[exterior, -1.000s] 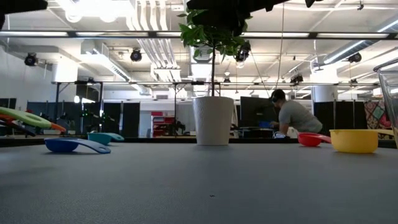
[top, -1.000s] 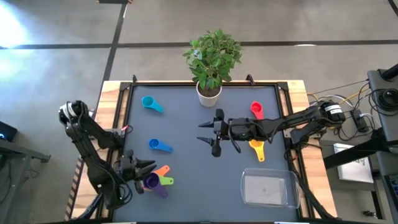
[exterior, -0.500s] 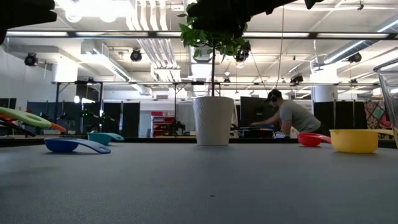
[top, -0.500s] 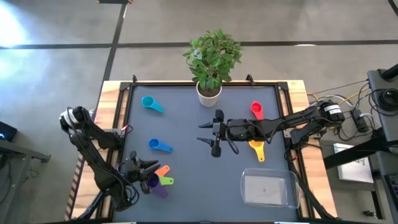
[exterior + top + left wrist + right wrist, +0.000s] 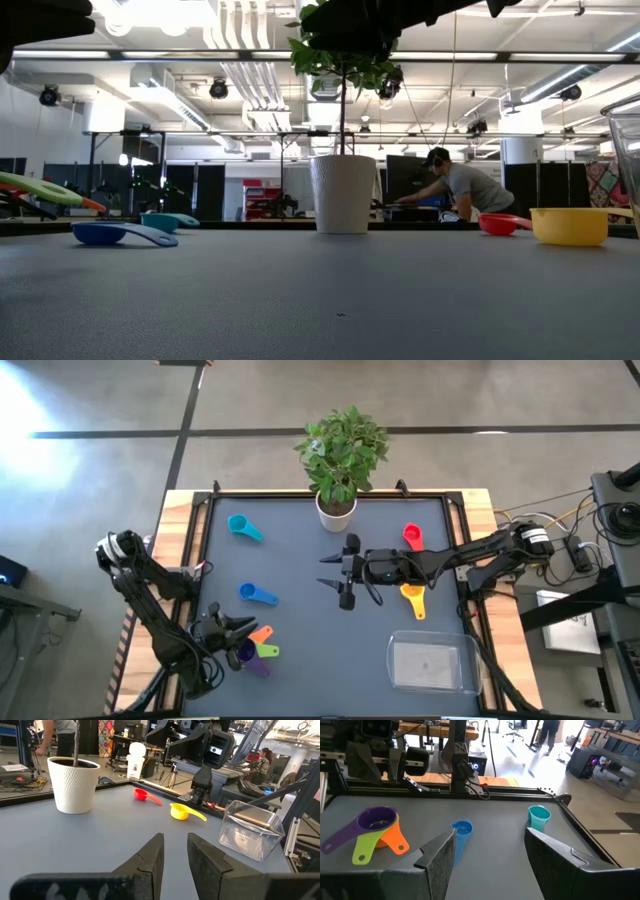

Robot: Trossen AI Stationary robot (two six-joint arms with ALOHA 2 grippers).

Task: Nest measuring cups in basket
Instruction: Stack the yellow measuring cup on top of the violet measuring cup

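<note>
I've got the left pincer (image 5: 238,628) hovering just beside the purple/green/orange stack, nothing between its tips, jaws narrow w/ a slim gap showing in its wrist view. The right pincer (image 5: 335,572) hangs mid-surface in front of the plant pot (image 5: 336,508), jaws wide, empty.

Taking the pot as landmark: the basket (image 5: 432,663) sits well toward the near right corner from it, clear and holding no cups yet. The red cup (image 5: 411,536) lies just right of the pot, the yellow cup (image 5: 412,596) nearer me than the red, under the right arm. The teal cup (image 5: 239,525) is off to the pot's left, the blue cup (image 5: 255,594) nearer and left again. The purple cup (image 5: 244,653) sits in the green cup (image 5: 267,651) and orange cup (image 5: 261,633), far near-left of the pot.

My read: the step in hand is grabbing the blue cup. To do it well I'd open the left jaws more, come down over the blue rim or the handle, and squeeze so it lifts.

Right wrist view shows purple nested on top, handles splayed; from overhead that's hard to tell. Low view shows the green handle (image 5: 40,189) raised off the surface. Left wrist view shows the basket's wall height.
</note>
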